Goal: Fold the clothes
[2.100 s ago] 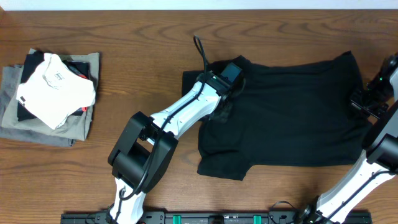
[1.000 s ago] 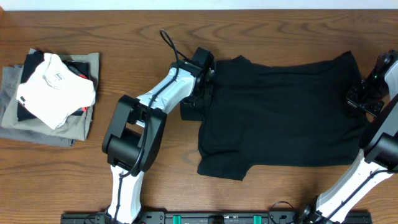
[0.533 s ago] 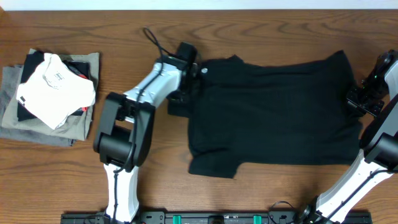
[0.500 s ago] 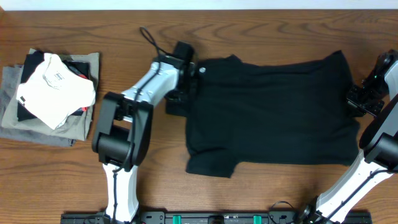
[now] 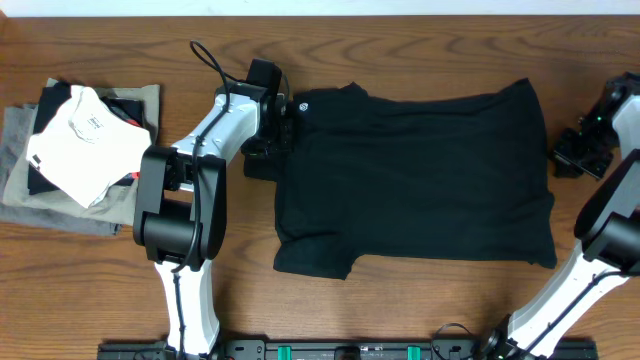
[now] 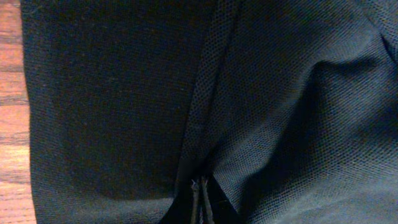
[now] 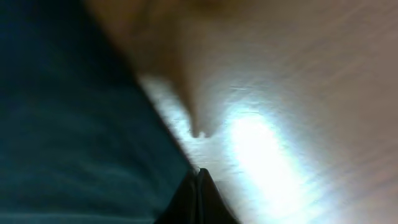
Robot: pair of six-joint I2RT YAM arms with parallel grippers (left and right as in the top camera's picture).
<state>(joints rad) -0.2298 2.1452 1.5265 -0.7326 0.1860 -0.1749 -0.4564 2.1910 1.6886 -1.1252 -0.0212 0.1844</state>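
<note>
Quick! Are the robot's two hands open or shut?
Left gripper: shut on the black T-shirt.
Right gripper: shut beside the T-shirt's edge, grip unclear.

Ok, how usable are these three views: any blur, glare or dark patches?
Overhead: sharp, evenly lit, though the black T-shirt shows little fold detail. Left wrist: in focus, weave visible, but dark. Right wrist: blurred, with a bright glare patch on the table.

Overhead sharp, evenly lit; right wrist blurred, glare on table [image 7: 249,143].
</note>
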